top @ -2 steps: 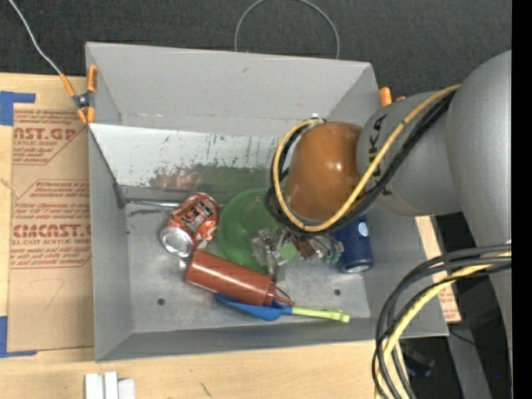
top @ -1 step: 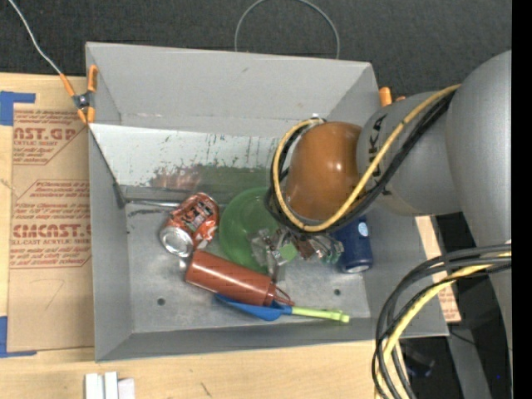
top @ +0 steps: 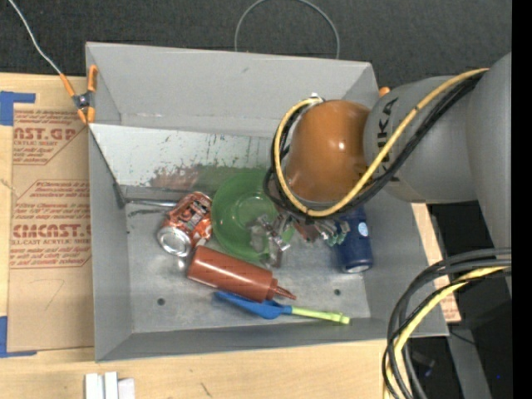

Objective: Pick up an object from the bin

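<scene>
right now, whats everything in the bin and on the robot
crushed can: 1, orange and silver, left of the bin's middle
bowl: 1, green, middle of the bin, right of the crushed can
squeeze bottle: 1, red-brown, lying on its side in front of the bowl, nozzle to the right
brush-like tool: 1, blue with a yellow-green handle, by the front wall
cylinder: 1, dark blue, right side, partly under the arm
bin: 1, grey metal
pincer: 1, metal, over the bowl's right edge
arm: 1, grey with an orange cover, enters from the right
</scene>
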Action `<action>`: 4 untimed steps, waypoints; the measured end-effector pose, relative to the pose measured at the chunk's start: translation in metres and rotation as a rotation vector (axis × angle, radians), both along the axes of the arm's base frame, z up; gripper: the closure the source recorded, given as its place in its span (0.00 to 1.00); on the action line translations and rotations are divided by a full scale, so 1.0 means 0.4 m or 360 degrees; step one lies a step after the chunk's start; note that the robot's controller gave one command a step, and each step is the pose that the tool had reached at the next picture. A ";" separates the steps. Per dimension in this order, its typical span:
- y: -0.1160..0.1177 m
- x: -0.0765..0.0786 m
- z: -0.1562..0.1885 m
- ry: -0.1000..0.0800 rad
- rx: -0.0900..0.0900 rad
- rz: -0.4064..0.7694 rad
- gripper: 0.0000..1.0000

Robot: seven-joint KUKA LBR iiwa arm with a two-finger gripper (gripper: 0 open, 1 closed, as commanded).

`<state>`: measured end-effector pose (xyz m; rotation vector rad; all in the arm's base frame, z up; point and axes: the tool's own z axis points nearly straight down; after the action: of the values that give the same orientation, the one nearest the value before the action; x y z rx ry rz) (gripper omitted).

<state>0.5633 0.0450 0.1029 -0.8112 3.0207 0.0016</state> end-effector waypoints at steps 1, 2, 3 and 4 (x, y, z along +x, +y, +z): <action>0.010 -0.001 0.100 0.0004 0.0004 -0.0205 1.00; 0.034 0.022 -0.091 0.0005 0.0004 -0.0113 1.00; 0.040 0.010 0.156 0.0007 0.0003 -0.0126 1.00; 0.060 0.041 0.095 0.0002 0.0006 -0.0089 1.00</action>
<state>0.5796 0.0690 0.1408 -0.7261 3.0425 0.0071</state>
